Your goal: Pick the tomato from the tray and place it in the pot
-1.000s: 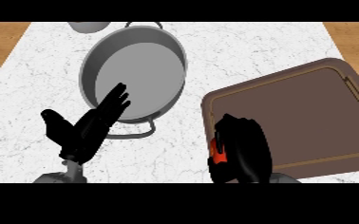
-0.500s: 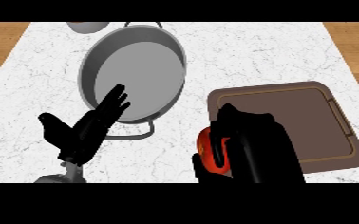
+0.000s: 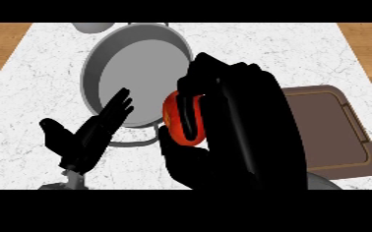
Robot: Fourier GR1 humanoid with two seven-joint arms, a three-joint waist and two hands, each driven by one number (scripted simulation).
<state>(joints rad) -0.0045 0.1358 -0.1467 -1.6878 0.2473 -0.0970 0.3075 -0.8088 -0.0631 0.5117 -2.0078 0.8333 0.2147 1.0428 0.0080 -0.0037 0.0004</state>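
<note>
Two hands: both are showing over the white marbled counter (image 3: 305, 49), rising from the lower edge.
Open room: bare counter is lying to the right of the pot and above the tray; wooden strips are showing at the far left and far right upper corners.
Pot (image 3: 138, 73): round, grey, with a smooth flat inner floor and a thin loop handle at its near side, it is sitting in the upper left half, its far rim reaching the upper edge of the scene.
Tray (image 3: 330, 128): brown, flat, with rounded corners and a raised rim, it is lying at the right, partly hidden behind the right hand.
Right hand (image 3: 240, 128): black and large in view, it is curling around the tomato, just right of the pot's rim.
Tomato (image 3: 174, 120): red and glossy, it is being held off the tray, with dark fingers (image 3: 190, 113) crossing its front and the thumb below it.
Left hand (image 3: 91, 137): it is resting at the lower left, fingers straight and spread, tips overlapping the pot's near rim.
</note>
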